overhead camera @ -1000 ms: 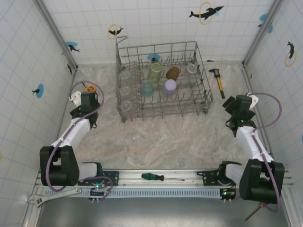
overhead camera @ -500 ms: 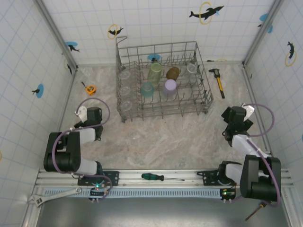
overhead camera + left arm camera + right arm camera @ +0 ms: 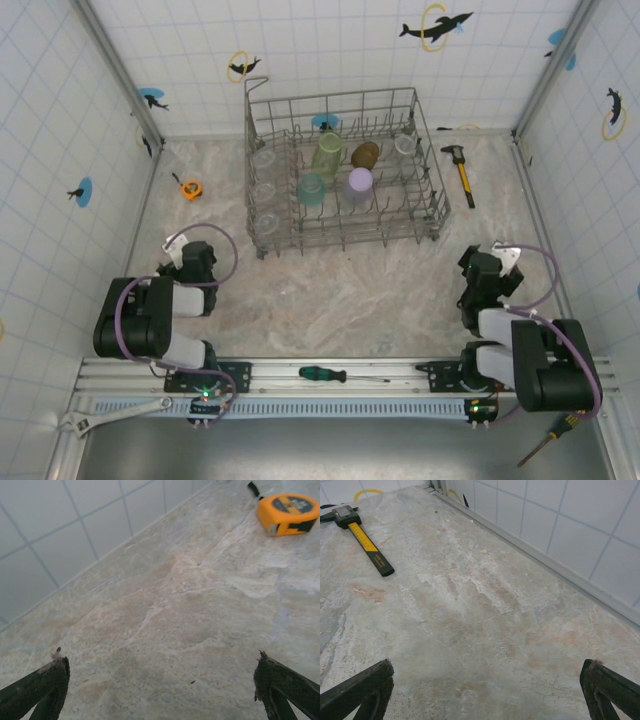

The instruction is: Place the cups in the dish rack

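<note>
Since the cups [image 3: 358, 183] all sit in the dish rack [image 3: 250, 180], left gripper [image 3: 160, 677] and right gripper [image 3: 487, 682] gape empty, needing only parking

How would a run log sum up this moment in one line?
cups: in dish rack | left jaws: open, empty, over table | right jaws: open, empty, over table
</note>
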You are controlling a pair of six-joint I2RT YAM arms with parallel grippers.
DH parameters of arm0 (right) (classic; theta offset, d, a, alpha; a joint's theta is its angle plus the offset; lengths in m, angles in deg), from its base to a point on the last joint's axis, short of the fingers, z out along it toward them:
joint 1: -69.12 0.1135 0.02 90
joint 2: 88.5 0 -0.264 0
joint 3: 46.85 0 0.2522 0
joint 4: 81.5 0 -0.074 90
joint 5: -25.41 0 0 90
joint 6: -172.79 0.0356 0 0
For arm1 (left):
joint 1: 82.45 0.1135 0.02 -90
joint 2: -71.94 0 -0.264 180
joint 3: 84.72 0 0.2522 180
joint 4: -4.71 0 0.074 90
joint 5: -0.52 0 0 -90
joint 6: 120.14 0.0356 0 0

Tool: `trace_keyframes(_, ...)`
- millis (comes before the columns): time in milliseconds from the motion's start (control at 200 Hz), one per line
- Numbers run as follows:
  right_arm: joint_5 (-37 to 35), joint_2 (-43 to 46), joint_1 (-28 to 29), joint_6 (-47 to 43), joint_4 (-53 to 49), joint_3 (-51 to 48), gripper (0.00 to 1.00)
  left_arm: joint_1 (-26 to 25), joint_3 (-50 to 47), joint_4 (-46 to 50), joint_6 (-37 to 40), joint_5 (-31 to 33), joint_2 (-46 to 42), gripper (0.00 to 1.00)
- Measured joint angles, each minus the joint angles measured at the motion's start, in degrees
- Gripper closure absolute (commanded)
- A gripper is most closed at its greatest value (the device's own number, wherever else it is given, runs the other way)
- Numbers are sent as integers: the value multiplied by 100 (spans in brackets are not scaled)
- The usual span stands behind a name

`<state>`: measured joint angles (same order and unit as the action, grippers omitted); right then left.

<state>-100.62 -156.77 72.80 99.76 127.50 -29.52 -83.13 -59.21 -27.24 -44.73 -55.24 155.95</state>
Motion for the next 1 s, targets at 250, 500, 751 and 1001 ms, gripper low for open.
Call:
trace_keyframes(250,-358,-492,345,-339,1102,-236,1,0,-540,-887,319,-627,-105,2)
trace_keyframes(500,-472,-811,407,-472,2201,-282,1,0,-962,-1694,595,-1342,0,2)
trace_keyframes(751,-616,-1032,610,-656,3261,-282,1,0,-1134,-2621,734,-1670,269,2)
trace_keyframes(1001,-494,-1106,649,-848,3473,-282,1,0,-1134,-2809,763,-1692,267,2)
